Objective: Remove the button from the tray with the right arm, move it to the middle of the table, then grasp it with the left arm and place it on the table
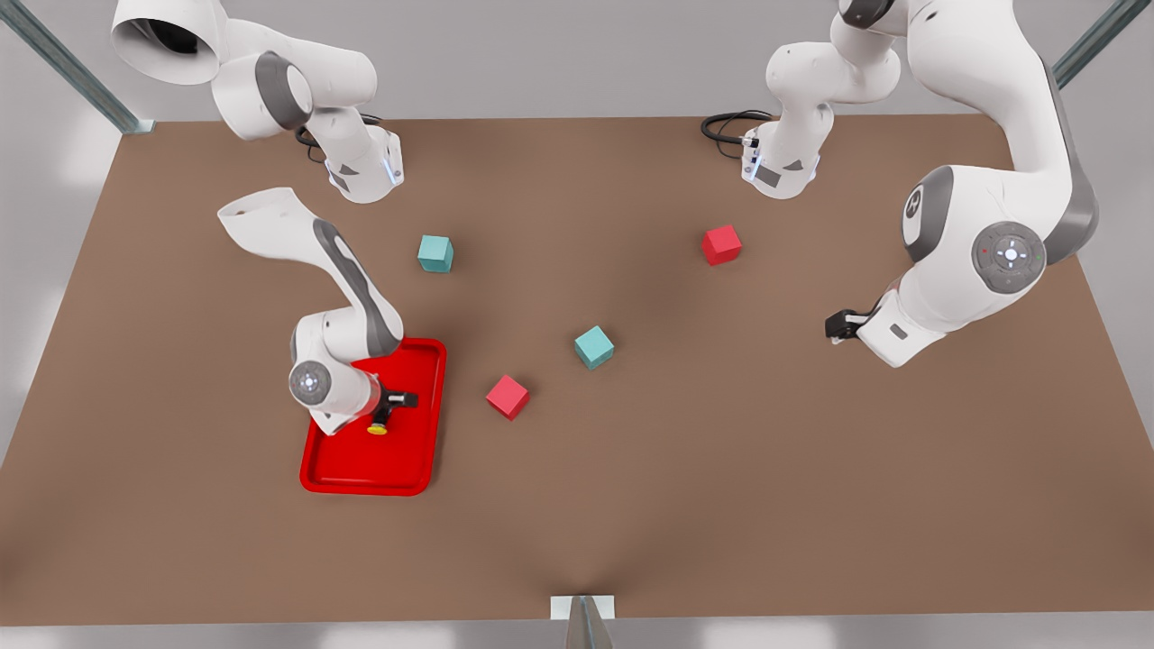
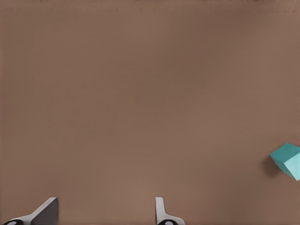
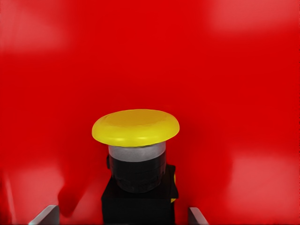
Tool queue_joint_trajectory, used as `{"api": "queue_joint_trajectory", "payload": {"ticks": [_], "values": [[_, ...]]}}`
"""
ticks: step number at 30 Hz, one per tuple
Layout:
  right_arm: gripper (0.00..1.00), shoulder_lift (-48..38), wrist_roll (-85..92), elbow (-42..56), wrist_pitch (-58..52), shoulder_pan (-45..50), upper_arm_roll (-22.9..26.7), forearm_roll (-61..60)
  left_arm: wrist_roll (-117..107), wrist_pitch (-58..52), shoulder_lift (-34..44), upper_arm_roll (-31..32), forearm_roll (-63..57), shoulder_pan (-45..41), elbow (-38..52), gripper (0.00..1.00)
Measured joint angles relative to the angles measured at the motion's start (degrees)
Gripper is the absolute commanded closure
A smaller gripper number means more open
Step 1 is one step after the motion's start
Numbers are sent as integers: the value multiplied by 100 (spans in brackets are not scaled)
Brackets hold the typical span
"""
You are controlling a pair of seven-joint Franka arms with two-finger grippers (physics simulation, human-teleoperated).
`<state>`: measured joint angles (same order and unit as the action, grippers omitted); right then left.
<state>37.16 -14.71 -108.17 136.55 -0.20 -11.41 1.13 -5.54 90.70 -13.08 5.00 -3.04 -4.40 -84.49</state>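
Observation:
The button, with its yellow cap, black neck and dark base, is over the red tray. My right gripper is open, and its fingertips flank the base with a gap on each side. In the front view this gripper hangs low over the tray at the front view's left, and the yellow cap peeks out just below it. My left gripper is open over bare table. In the front view it waits at the right.
Two teal cubes and two red cubes lie scattered across the middle of the table. The nearer teal cube also shows in the left wrist view. Both arm bases stand at the far edge.

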Motion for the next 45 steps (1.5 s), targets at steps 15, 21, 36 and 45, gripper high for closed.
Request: {"api": "queue_joint_trajectory", "payload": {"ticks": [15, 21, 36, 45], "values": [[15, -131, 0, 7, 236, 11, 52, 362, -11, 43, -3, 0, 0, 2, 0, 0], [39, -70, 3, -12, 348, 11, 52, 413, -13, 45, -7, 0, 0, 1, -3, 0], [64, -546, 105, 869, -431, 157, -283, 313, -6, 23, 22, 0, 0, 79, -7, 0], [63, 1034, -1212, 3952, -1506, 3008, -345, 147, 1, 5, 27, 0, 0, 87, -8, 0]]}}
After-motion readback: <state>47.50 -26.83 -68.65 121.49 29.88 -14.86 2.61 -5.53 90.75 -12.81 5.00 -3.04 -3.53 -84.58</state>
